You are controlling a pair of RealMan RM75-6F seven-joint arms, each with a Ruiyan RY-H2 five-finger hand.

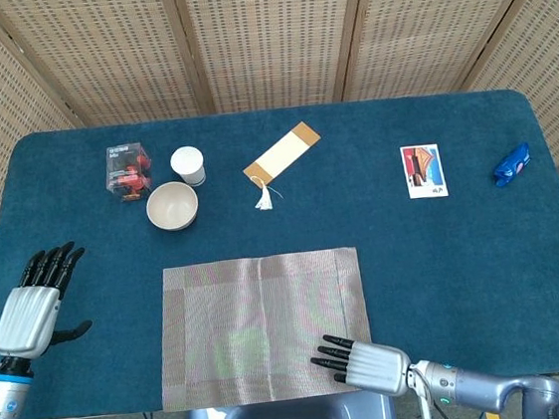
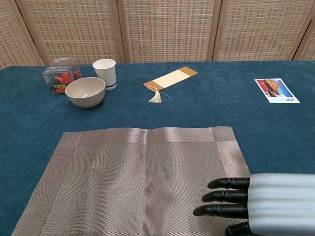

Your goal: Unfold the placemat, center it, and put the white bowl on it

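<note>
The mat (image 1: 262, 327) lies unfolded at the worktop's (image 1: 466, 270) near edge under the right robot hand's (image 1: 361, 364) flat, empty fingers; slide it squarely toward mid-worktop, pressing evenly, before fetching the bowl (image 1: 172, 205) at back left.

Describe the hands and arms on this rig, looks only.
Both hands match: the left hand and the right hand each have a ribbed silver-white back shell and glossy black fingers. Wrists and forearms are smooth metallic silver-grey; the right wrist carries a small green-lit spot. A thin pale cable hangs at the right wrist; no sleeves visible.
</note>
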